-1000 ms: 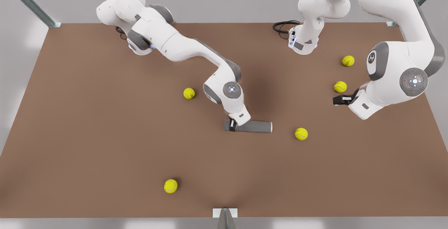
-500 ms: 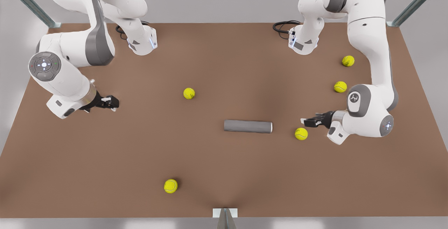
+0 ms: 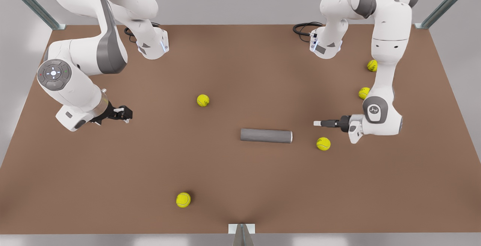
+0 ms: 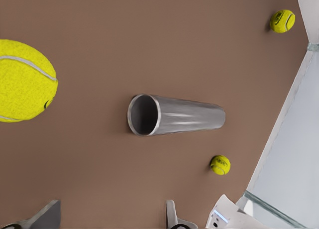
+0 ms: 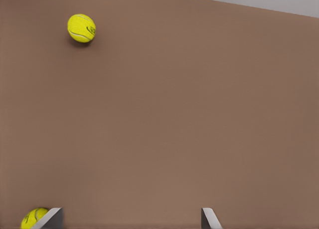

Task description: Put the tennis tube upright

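Overhead front view of a brown table (image 3: 240, 61) with a robot arm at each side.

At the picture's middle left, my right gripper (image 3: 126, 113) hovers over bare table and points toward the centre. Its fingers (image 5: 51, 216) are spread wide and hold nothing. This arm waits, well apart from the work.

Right of it, above centre, a yellow tennis ball (image 3: 203, 100) sits loose.

Just right of centre and slightly low, the tennis tube (image 3: 266, 135) lies flat on its side, lengthwise across the picture. Nothing touches it, so it is not yet upright.

Near the tube's right end rests a second ball (image 3: 323, 143).

Just above that ball, at middle right, my left gripper (image 3: 317, 123) is held level and aimed along the table at the tube. Its fingers (image 4: 171, 211) are parted wide and empty. Its wrist camera looks straight into the tube's hollow mouth (image 4: 143, 114), with the second ball (image 4: 25, 82) large at the side. I judge that I have lined it up to grasp that open end and tip the tube up.
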{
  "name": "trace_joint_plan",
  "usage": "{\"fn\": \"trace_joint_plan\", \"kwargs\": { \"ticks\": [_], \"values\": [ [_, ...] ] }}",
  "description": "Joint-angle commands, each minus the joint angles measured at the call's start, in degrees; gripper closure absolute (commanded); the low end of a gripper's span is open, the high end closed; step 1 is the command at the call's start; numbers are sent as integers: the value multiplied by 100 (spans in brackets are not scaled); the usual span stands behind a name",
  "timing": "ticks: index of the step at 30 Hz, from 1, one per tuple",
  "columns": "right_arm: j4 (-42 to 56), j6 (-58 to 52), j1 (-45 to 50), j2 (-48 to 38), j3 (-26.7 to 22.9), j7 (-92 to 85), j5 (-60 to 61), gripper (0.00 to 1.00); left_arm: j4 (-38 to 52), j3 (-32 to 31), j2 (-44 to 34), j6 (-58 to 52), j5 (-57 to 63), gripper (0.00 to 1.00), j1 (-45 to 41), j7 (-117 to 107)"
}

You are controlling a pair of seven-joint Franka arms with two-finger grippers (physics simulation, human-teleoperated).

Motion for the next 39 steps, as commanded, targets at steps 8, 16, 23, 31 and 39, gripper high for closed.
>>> {"fn": "trace_joint_plan", "kwargs": {
  "ticks": [8,16,23,31,39],
  "values": [
    [0,0,3,-1,0,0,-9,0,-12,-624,393,303,-1582,0,1,641],
    [0,0,3,-1,0,0,-26,0,-12,-774,736,541,-1802,0,-52,1468],
    [0,0,12,-1,0,0,-26,0,164,-818,921,541,-1872,0,-52,1670],
    [0,0,12,-1,0,0,-26,0,629,-818,1193,541,-1872,0,-43,1679],
    [-9,0,21,-1,0,0,-26,0,867,-1046,1518,629,-2074,0,-52,1793]
  ]
}}
